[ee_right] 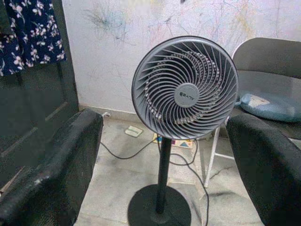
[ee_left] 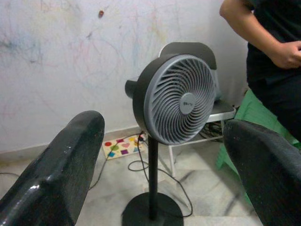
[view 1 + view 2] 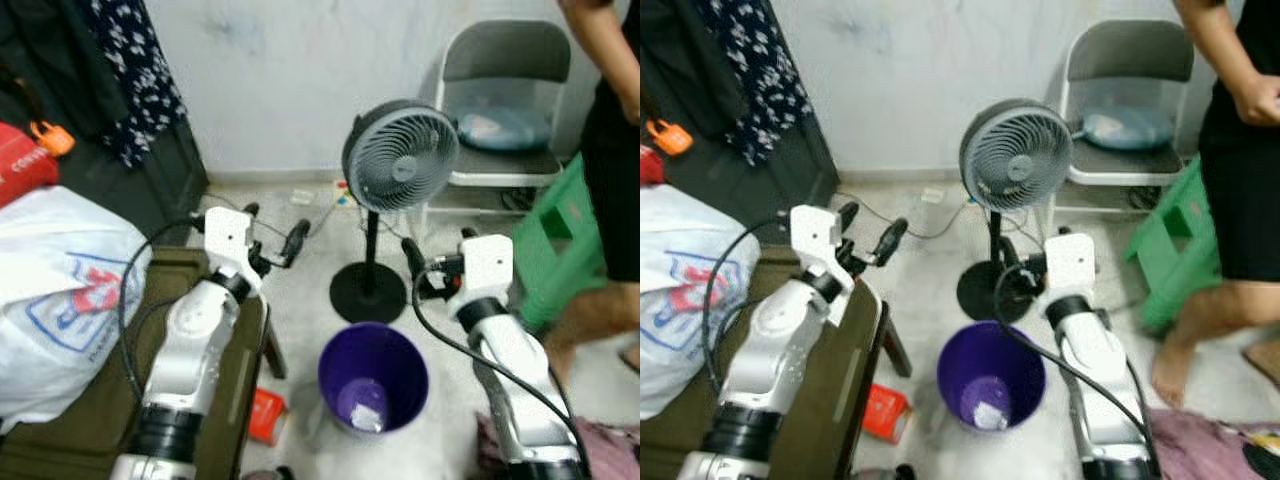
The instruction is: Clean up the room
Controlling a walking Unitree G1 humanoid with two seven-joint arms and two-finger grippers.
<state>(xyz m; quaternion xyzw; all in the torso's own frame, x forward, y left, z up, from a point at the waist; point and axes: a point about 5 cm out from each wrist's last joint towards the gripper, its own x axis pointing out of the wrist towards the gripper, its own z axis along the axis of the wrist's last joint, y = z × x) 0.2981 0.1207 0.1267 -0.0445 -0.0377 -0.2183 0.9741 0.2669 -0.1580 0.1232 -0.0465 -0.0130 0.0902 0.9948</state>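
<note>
At the far left a white plastic bag [image 3: 60, 300] lies slumped on an olive-green surface [image 3: 100, 420], probably dumped there as clutter waiting to be sorted. The left gripper [image 3: 272, 240] is raised above that surface's edge, its two black fingers spread apart and holding nothing, seemingly poised for the next pick. Below it, on the floor, an orange carton [image 3: 267, 415] lies just beside the surface's leg; it looks like litter that belongs in the bin. The purple bin [image 3: 373, 378] stands on the floor between the two arms, mouth up and within reach, with a pale scrap [image 3: 366, 415] already at its bottom, so it appears to serve as the drop point for rubbish. Behind it a grey pedestal fan [image 3: 400, 155] stands upright on its round base. The right gripper [image 3: 437, 262] hovers near that base with its fingers also apart and empty. Further right sit a folding chair [image 3: 500, 120] with a cushion, a green stool [image 3: 555, 245], and a person [image 3: 610, 170] standing by.
</note>
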